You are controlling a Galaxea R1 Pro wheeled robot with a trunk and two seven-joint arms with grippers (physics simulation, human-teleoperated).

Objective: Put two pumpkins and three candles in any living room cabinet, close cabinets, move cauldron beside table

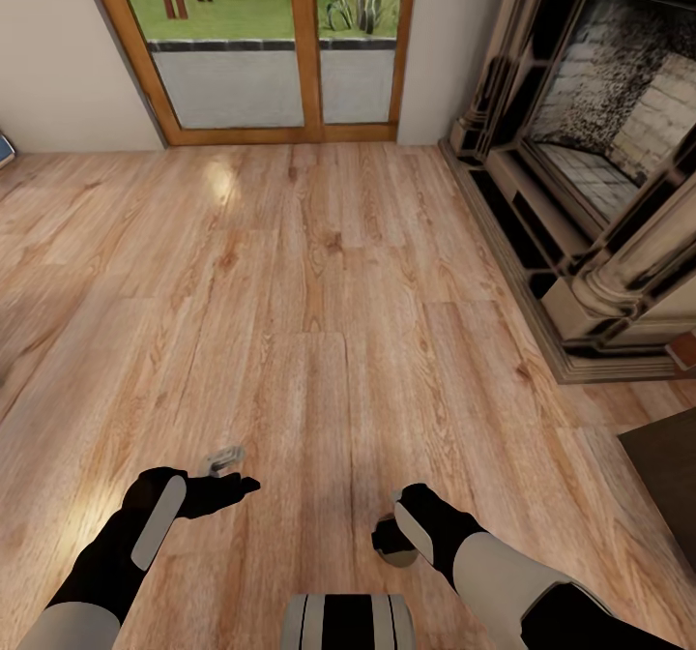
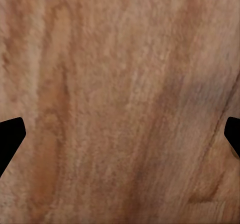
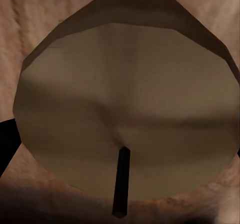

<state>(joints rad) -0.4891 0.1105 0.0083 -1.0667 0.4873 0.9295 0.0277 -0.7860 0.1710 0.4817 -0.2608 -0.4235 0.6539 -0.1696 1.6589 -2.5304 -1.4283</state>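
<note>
Far left of the head view: a small blue-edged thing (image 1: 5, 150) cut off by the frame, too little showing to name. Plank floor (image 1: 319, 273) of warm, knotty wood grain, glossy enough to carry a pale glare patch near the doors. Ahead, timber-framed glass doors (image 1: 280, 50) with grass and shrubs beyond. Lower left, the left hand (image 1: 227, 484): black, reaching forward over the boards, with a small grey metallic bit (image 1: 224, 457) just past the tip, too blurred to make out. In the left wrist view, two black fingertips (image 2: 10, 136) at opposite edges, set wide apart, bare floor (image 2: 120, 104) between them and nothing held. At bottom centre of the head view, a rounded grey-and-black striped part of the trunk (image 1: 348, 623), cropped by the frame. To its right, the right hand (image 1: 391, 539), pointing down and mostly hidden behind its own wrist, closed around a candle (image 1: 398, 557), of which just a pale curved sliver peeks below. In the right wrist view, the candle (image 3: 127, 109) seen end-on from very near: a smooth, faceted tan-beige disc with a thin dark wick (image 3: 121, 181), a black finger (image 3: 6, 144) pressed at its side, floor around it. Far right: a fireplace (image 1: 590, 166) of pale stone and black trim with rounded columns, speckled brick inside the firebox, an orange-red corner (image 1: 684, 350) cut off beside its base, and a dark mat (image 1: 667, 476) at the frame edge.
</note>
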